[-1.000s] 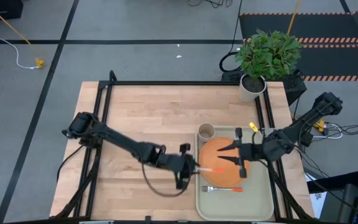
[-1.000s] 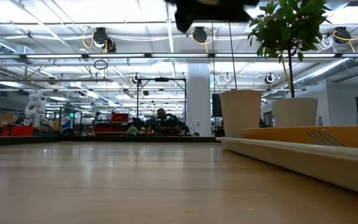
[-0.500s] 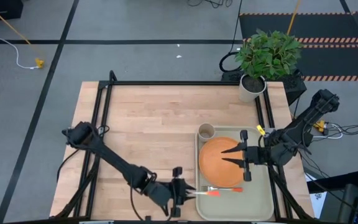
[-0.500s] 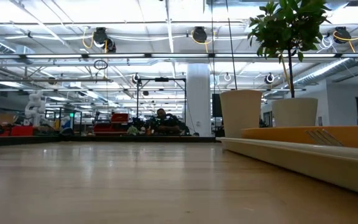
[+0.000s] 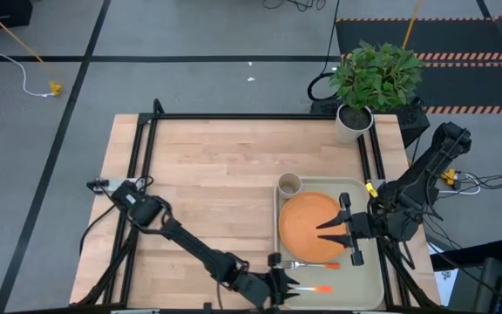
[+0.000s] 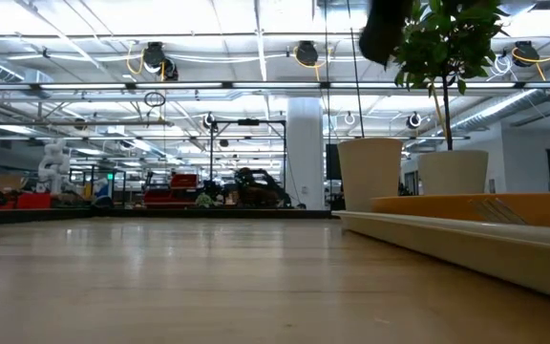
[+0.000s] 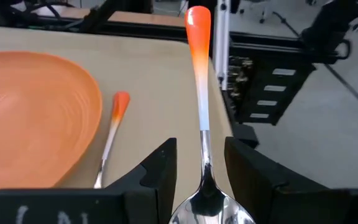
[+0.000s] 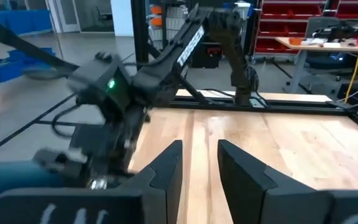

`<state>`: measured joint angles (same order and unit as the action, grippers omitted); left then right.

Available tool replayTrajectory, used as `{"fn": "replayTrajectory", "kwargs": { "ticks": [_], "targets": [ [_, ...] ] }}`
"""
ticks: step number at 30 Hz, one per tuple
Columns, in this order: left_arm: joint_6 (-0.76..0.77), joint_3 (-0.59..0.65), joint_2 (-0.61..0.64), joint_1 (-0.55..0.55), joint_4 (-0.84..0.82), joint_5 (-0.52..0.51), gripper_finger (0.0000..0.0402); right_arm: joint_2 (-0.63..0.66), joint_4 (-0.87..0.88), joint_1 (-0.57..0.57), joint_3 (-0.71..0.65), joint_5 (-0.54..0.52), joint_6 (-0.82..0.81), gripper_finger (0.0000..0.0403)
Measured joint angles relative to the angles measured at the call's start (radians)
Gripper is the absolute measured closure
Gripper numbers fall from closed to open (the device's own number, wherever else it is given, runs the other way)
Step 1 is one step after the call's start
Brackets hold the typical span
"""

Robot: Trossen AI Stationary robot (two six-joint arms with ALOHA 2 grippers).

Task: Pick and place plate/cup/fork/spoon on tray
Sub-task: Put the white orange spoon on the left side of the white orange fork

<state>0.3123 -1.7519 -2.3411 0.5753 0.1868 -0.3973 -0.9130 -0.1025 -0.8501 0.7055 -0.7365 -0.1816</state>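
The pale tray [image 5: 369,279] lies at the table's near right. The orange plate [image 5: 308,228] rests flat in it, the fork [image 5: 308,264] lies just near of the plate, and the tan cup [image 5: 288,184] stands at the tray's far left corner. My left gripper [image 5: 279,286] is shut on the spoon [image 5: 310,289] over the tray's near left part. In the left wrist view the spoon [image 7: 199,74] reaches out over the tray [image 7: 154,81], beside the fork [image 7: 114,124] and the plate [image 7: 30,112]. My right gripper [image 5: 336,231] is open above the plate's right side. My left gripper pinches the spoon's silver bowl between its two fingers. The fingers come about level from the table's left and lie along the spoon. The orange handle end [image 7: 197,25] points away toward the table's right, above the tray.
A white pot with a green plant [image 5: 356,118] stands at the table's far right corner. Black frame rails [image 5: 146,148] run along the table's left, far and right sides. Bare wood [image 5: 216,174] lies left of the tray.
My left gripper has carried the spoon from over the plate's left edge toward the table's near edge and a little right, to the tray's near left part. My right gripper has drifted slightly toward the near edge, still open.
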Motion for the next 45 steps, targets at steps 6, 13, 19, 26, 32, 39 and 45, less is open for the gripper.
{"fn": "replayTrajectory", "kwargs": {
  "ticks": [6,13,19,26,32,39,45],
  "targets": [
    [0.009,-0.170,-0.112,-0.024,-0.078,0.005,0.0273,0.006,0.014,0.001,0.000,-0.001,0.033,0.0309],
    [0.075,-0.280,-0.219,-0.038,-0.096,0.026,0.0273,0.007,0.017,0.001,0.000,-0.001,0.099,0.0309],
    [0.091,-0.287,-0.239,-0.038,-0.123,0.026,0.0273,0.024,0.017,0.001,0.000,0.001,0.139,0.0309],
    [0.068,-0.290,-0.252,-0.043,-0.132,0.003,0.0273,0.026,0.016,0.001,0.000,0.003,0.175,0.0309],
    [0.065,-0.287,-0.278,-0.051,-0.134,-0.031,0.0273,0.026,0.024,-0.019,0.000,0.006,0.176,0.0309],
    [0.097,-0.288,-0.273,-0.067,-0.164,-0.032,0.0235,0.044,0.024,-0.047,0.000,0.008,0.194,0.0309],
    [0.074,-0.288,-0.273,-0.062,-0.162,0.014,0.0228,0.069,0.024,-0.071,0.000,0.008,0.197,0.0309]
  ]
}}
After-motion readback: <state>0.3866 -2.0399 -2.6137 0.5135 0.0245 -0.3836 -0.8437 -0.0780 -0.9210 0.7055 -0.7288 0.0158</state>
